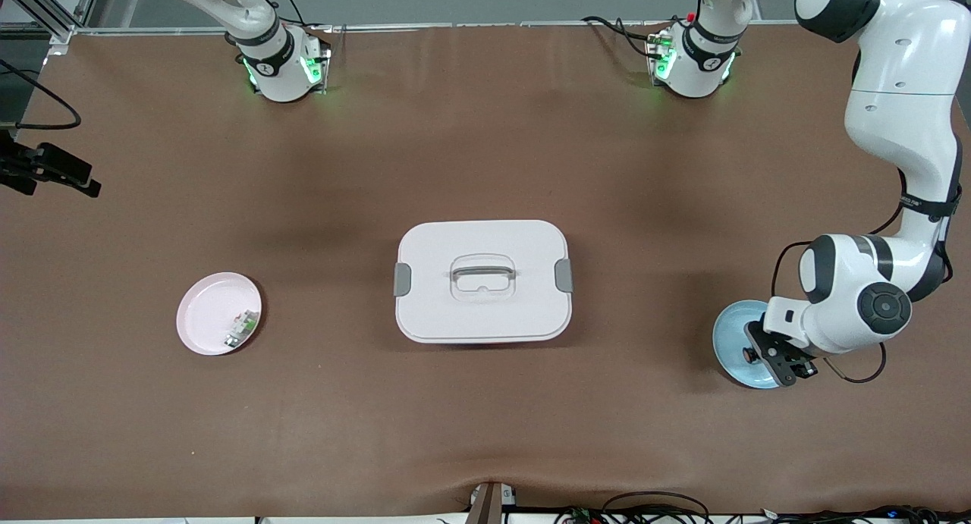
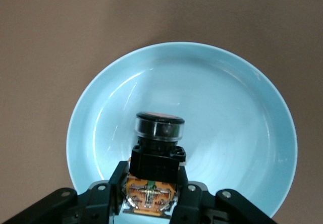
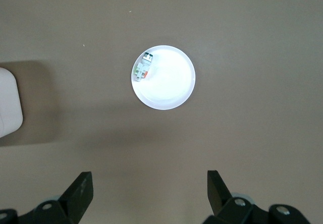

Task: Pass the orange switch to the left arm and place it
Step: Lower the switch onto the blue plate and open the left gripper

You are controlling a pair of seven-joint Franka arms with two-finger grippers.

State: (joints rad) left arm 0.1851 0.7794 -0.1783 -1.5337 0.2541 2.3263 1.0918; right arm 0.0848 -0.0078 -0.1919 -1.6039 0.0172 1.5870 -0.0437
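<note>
The orange switch [image 2: 156,153] has a black body, a dark round cap and an orange base. It sits between the fingers of my left gripper [image 2: 151,183], which is shut on it, low over the light blue plate [image 2: 227,108] at the left arm's end of the table. In the front view the left gripper [image 1: 762,355] is over that plate [image 1: 732,323] and the switch [image 1: 749,352] shows as a small spot. The white box [image 1: 482,281] stands mid-table. My right gripper [image 3: 150,188] is open and empty, high over the table near the pink plate [image 3: 171,82].
The pink plate [image 1: 205,312] lies at the right arm's end of the table and holds a small white-and-green component [image 1: 241,328]; the component also shows in the right wrist view [image 3: 142,67]. A corner of the box [image 3: 7,103] shows there too.
</note>
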